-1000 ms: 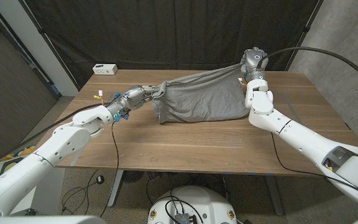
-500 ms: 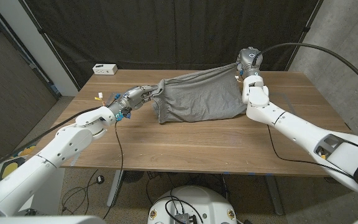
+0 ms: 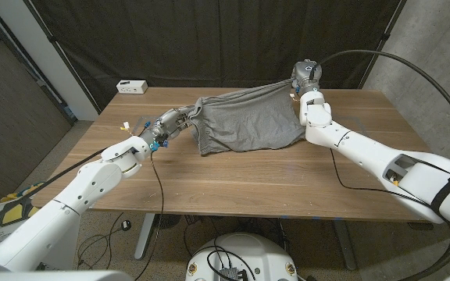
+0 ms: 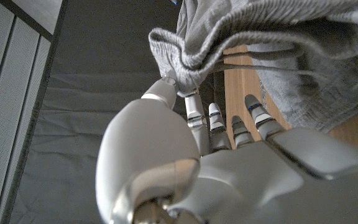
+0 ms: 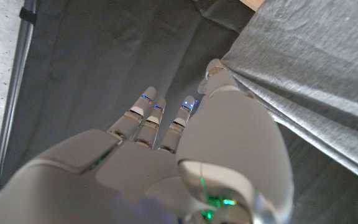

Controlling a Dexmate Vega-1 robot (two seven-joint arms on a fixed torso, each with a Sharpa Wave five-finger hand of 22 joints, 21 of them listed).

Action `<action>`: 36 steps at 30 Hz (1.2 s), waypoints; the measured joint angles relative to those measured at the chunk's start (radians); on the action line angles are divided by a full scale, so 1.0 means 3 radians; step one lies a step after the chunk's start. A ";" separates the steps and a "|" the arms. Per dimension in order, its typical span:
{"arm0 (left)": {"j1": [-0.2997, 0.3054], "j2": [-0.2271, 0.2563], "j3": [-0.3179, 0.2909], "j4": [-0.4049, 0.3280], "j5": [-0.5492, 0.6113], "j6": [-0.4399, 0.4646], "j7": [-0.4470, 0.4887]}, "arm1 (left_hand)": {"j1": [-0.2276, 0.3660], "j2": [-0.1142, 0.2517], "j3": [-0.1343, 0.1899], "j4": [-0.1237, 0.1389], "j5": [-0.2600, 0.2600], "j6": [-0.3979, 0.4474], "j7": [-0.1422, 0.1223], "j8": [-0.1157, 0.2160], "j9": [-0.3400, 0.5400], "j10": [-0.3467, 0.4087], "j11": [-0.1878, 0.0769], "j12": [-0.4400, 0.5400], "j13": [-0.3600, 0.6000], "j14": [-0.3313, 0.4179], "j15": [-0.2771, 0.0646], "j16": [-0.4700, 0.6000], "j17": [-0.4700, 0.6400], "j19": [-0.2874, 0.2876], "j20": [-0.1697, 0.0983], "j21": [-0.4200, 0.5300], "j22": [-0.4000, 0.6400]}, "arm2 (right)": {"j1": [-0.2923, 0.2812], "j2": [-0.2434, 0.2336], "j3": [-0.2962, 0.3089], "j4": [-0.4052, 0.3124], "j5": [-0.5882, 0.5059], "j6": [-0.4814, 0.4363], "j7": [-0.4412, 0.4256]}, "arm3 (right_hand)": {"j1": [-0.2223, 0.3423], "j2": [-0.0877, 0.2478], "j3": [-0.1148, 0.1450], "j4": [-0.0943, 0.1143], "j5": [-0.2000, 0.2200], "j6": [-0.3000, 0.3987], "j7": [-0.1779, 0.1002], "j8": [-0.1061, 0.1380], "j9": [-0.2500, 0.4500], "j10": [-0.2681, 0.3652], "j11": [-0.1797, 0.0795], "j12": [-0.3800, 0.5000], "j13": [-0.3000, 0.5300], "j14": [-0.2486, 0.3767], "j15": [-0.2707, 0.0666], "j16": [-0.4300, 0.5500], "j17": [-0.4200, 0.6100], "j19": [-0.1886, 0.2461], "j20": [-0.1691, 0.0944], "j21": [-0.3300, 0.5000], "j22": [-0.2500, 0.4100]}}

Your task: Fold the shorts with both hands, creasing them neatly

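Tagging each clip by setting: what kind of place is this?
Probably a lab or test bay: black curtain behind a wooden table, bare concrete wall, cables trailing to the floor.

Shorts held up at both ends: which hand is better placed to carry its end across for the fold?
Probably the left hand: it pinches the bunched waistband of the shorts closer in over the table, while the right hand holds its end at the far edge.
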 measured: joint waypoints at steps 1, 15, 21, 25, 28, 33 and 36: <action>0.0006 -0.0021 -0.0006 -0.0014 -0.0014 0.0007 0.0040 | 0.0000 0.0000 0.0000 0.0000 0.0000 0.0000 0.0000 0.0000 0.0001 0.0000 0.0000 0.0000 0.0000 0.0004 -0.0004 0.0013 0.0000 0.0012 0.0012 0.0012 0.0000 | 0.0022 0.0012 -0.0020 0.0038 0.0011 0.0018 -0.0002 | 0.0000 0.0000 0.0000 0.0000 0.0000 0.0000 0.0000 0.0000 0.0000 0.0000 0.0000 0.0000 0.0000 0.0000 0.0000 0.0000 0.0000 0.0000 0.0000 0.0000 0.0000; 0.0029 -0.0180 -0.0034 -0.0127 -0.0157 0.0130 0.0623 | 0.0001 0.0000 0.0013 0.0013 -0.0002 0.0014 0.0013 0.0000 0.0019 0.0120 -0.0048 0.0013 0.0000 0.0123 -0.0040 0.0012 0.0000 0.0131 -0.0024 0.0077 0.0000 | 0.0265 0.0190 -0.0248 0.0504 0.0103 0.0203 -0.0020 | 0.0011 0.0011 -0.0037 0.0010 0.0000 0.0018 -0.0018 -0.0025 -0.0025 0.0039 0.0013 0.0000 0.0000 0.0013 -0.0013 0.0000 0.0023 0.0045 -0.0004 0.0023 0.0000; 0.0047 -0.0259 -0.0044 -0.0193 -0.0198 0.0156 0.0862 | 0.0000 0.0001 0.0031 0.0031 -0.0022 0.0014 0.0013 -0.0045 0.0158 0.0179 -0.0060 0.0037 -0.0001 0.0177 -0.0023 0.0025 0.0000 0.0149 -0.0006 0.0123 -0.0001 | 0.0366 0.0286 -0.0353 0.0718 0.0160 0.0309 -0.0001 | 0.0049 0.0049 -0.0038 0.0009 0.0000 0.0003 -0.0029 -0.0068 -0.0045 0.0055 0.0006 0.0000 0.0000 0.0036 0.0000 0.0016 0.0032 0.0092 -0.0005 0.0033 0.0000; 0.0072 -0.0311 -0.0054 -0.0231 -0.0223 0.0158 0.1015 | -0.0017 0.0029 0.0051 0.0051 -0.0022 -0.0010 0.0037 -0.0113 0.0278 0.0178 -0.0060 0.0037 -0.0001 0.0195 -0.0040 0.0025 0.0000 0.0166 -0.0024 0.0136 -0.0001 | 0.0436 0.0362 -0.0429 0.0874 0.0201 0.0375 0.0029 | 0.0083 0.0083 -0.0035 0.0009 0.0020 -0.0083 -0.0032 -0.0106 -0.0056 0.0055 0.0006 0.0000 -0.0008 0.0054 -0.0018 0.0039 0.0039 0.0112 0.0004 0.0042 0.0000; 0.0095 -0.0341 -0.0062 -0.0255 -0.0238 0.0157 0.1111 | -0.0009 0.0080 0.0099 0.0109 -0.0047 -0.0159 0.0095 -0.0268 0.0287 0.0178 -0.0060 0.0037 -0.0001 0.0194 -0.0040 0.0025 0.0000 0.0166 -0.0024 0.0168 0.0015 | 0.0484 0.0411 -0.0478 0.0966 0.0227 0.0410 0.0067 | 0.0089 0.0089 0.0007 0.0013 0.0029 -0.0226 -0.0063 -0.0179 -0.0077 0.0014 0.0045 -0.0016 -0.0008 0.0054 -0.0018 0.0039 0.0039 0.0126 0.0018 0.0041 0.0000; 0.0111 -0.0360 -0.0070 -0.0269 -0.0259 0.0128 0.1232 | -0.0047 0.0172 0.0214 0.0273 -0.0090 -0.0530 0.0140 -0.0689 0.0035 0.0086 -0.0041 0.0008 0.0017 0.0186 -0.0031 0.0025 0.0033 0.0097 -0.0006 0.0213 0.0031 | 0.0551 0.0473 -0.0552 0.1082 0.0244 0.0424 0.0094 | 0.0087 0.0091 0.0052 0.0059 0.0029 -0.0486 -0.0124 -0.0319 -0.0117 -0.0099 0.0085 -0.0039 -0.0008 0.0054 -0.0018 0.0037 0.0037 0.0144 0.0036 0.0041 0.0000; 0.0154 -0.0409 -0.0089 -0.0294 -0.0273 0.0087 0.1289 | -0.0082 0.0148 0.0265 0.0410 -0.0126 -0.0805 0.0096 -0.0933 -0.0086 -0.0005 -0.0035 -0.0007 0.0017 0.0138 -0.0025 0.0025 0.0057 0.0036 0.0005 0.0241 0.0044 | 0.0600 0.0506 -0.0604 0.1140 0.0285 0.0457 0.0178 | -0.0022 0.0102 0.0063 0.0110 0.0029 -0.0664 -0.0146 -0.0389 -0.0143 -0.0197 0.0108 -0.0052 -0.0002 0.0054 -0.0018 0.0012 0.0029 0.0153 0.0051 0.0041 0.0000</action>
